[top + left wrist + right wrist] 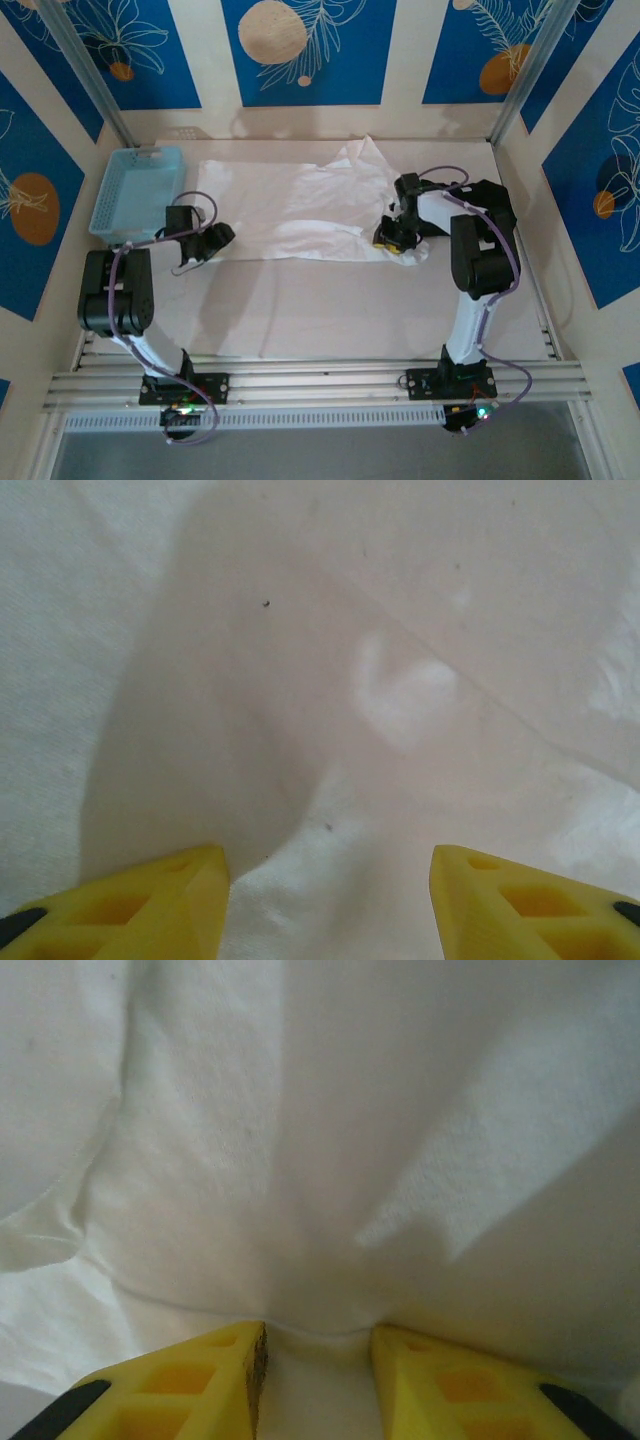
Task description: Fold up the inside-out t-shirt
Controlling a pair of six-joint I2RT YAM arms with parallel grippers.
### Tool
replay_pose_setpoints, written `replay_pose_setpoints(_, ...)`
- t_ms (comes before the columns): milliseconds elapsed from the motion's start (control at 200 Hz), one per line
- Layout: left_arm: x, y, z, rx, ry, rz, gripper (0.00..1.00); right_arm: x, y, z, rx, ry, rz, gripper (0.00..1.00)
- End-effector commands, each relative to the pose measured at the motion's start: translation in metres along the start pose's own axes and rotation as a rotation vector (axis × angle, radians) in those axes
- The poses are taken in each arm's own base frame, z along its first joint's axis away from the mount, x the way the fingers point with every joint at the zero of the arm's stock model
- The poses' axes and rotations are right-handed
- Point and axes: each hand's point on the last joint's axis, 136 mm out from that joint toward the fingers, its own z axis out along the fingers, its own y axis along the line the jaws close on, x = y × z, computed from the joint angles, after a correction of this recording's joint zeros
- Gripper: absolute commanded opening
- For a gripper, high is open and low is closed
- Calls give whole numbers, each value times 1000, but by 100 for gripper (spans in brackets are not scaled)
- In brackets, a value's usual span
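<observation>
Two hands noted: right hand is part open at the inside-out t-shirt, which lies spread across the worktop; left hand is part open, empty. Risk: the thin cloth may slip free under a one-sided pull.

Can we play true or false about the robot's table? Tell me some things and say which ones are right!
1. The basket is blue. True.
2. The t-shirt is black. False: it is white.
3. The left gripper is part open. True.
4. The t-shirt lies in the basket. False: it is spread on the table, beside the basket.
5. The right gripper is over the basket. False: it is at the t-shirt, with white cloth between its jaws.
</observation>
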Motion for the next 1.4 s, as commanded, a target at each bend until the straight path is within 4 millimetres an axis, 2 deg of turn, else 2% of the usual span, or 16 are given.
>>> replay_pose_setpoints(0, 50, 35, -7, -86, 109, -61, 56, 42, -8, 1, -35, 106, 97, 34)
replay_pose_setpoints(150, 82, 54, -30, -138, 127, -76, 56, 92, -24, -5, -48, 140, 156, 34)
replay_pose_setpoints(210, 93, 56, -41, -136, 118, -89, 56, 105, -30, -13, -43, 114, 155, 34)
replay_pose_setpoints(290, 99, 55, -53, -130, 95, -96, 57, 105, -20, -28, -77, 27, 90, 34)
replay_pose_setpoints(420, 91, 50, -69, -137, 35, -72, 58, 98, 17, -38, -148, -64, -42, 42)
replay_pose_setpoints(555, 78, 43, -76, -137, -7, -46, 59, 94, 41, -28, -180, -51, -91, 47)
replay_pose_setpoints(690, 72, 36, -75, -117, -5, -39, 59, 90, 51, -13, -173, -23, -101, 48)
replay_pose_setpoints(840, 72, 35, -72, -107, 5, -39, 59, 79, 58, 1, -178, -20, -106, 47)
replay_pose_setpoints(905, 73, 34, -72, -105, 9, -33, 59, 71, 67, 4, -202, -21, -115, 45)
replay_pose_setpoints(1085, 72, 35, -75, -113, -4, -20, 59, 34, 99, -7, -249, -96, -157, 38)
replay_pose_setpoints(1285, 70, 35, -76, -116, -11, -11, 60, -23, 142, -21, -361, -212, -195, 34)
replay_pose_setpoints(1395, 69, 33, -77, -114, -12, -9, 60, -28, 144, -29, -418, -202, -187, 33)
